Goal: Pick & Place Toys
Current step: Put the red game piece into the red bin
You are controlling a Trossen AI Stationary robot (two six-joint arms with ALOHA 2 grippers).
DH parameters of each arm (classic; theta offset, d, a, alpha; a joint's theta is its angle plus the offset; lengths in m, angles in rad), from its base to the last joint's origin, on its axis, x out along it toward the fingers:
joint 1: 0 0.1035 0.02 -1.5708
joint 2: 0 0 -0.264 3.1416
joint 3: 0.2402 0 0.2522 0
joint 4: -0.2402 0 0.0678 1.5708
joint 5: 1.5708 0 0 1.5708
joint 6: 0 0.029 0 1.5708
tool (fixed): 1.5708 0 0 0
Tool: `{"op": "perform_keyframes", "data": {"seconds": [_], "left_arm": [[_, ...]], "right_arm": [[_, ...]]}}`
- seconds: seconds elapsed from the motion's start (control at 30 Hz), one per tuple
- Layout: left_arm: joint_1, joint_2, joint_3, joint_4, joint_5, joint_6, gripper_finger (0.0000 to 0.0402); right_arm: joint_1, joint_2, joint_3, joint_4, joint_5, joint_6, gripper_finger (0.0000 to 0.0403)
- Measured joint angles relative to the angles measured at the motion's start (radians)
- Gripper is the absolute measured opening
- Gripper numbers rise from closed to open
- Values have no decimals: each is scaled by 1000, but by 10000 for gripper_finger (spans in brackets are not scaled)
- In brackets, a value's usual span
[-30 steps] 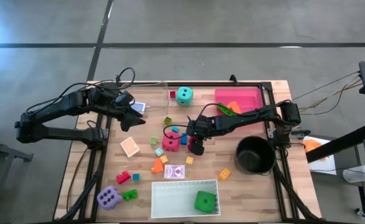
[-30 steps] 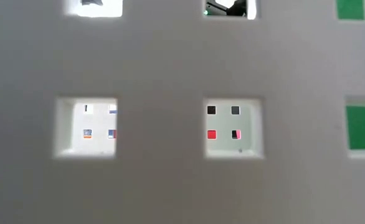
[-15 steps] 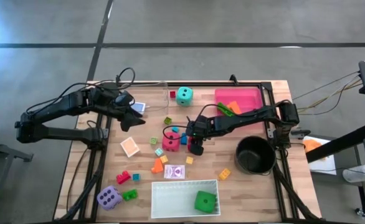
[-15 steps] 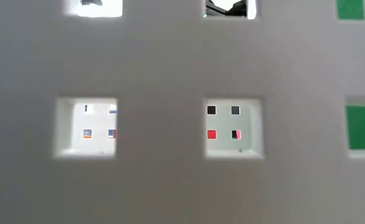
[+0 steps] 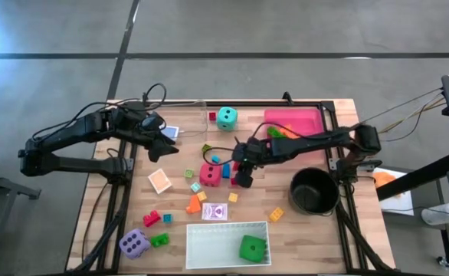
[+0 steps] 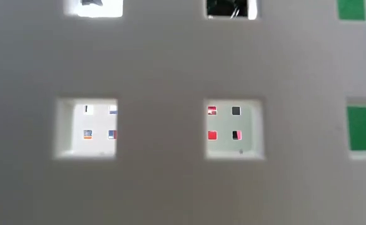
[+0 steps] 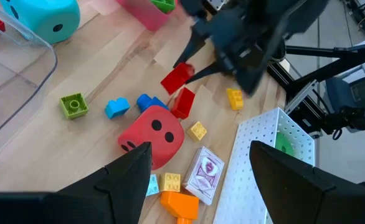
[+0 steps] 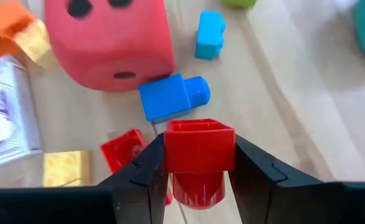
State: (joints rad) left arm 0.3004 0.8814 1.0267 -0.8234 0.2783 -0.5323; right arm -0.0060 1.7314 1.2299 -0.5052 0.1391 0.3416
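Red small plastic block [image 8: 199,146] clamped between right gripper [image 8: 198,168] fingers in right wrist view, lifted above blue plastic block [image 8: 173,96] and red soft die [image 8: 108,40]

High view: right gripper [image 5: 243,175] mid-counter [image 5: 316,238] beside die; step judged carry, next needs move to pink plastic tray [image 5: 305,121]

Left gripper [image 5: 160,144] waits at counter's left, fingers apart, empty

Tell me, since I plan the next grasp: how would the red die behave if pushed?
The red die looks soft, so it would probably squash slightly. Its flat faces suggest sliding or tumbling, not rolling. The blue block touching it would likely get shoved along.
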Motion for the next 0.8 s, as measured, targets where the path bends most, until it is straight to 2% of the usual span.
{"op": "perform_keyframes", "data": {"seconds": [0.27,0.43,0.6,0.8], "left_arm": [[0,-1,0,0,0,0,274],[0,-1,0,-6,0,0,274],[0,-1,0,-6,1,0,274],[0,-1,0,-5,0,0,274]], "right_arm": [[-70,-174,20,-106,124,158,126],[-164,-273,16,-296,214,317,126],[-282,-302,13,-590,280,529,126],[-402,-257,3,-691,271,587,126]]}}
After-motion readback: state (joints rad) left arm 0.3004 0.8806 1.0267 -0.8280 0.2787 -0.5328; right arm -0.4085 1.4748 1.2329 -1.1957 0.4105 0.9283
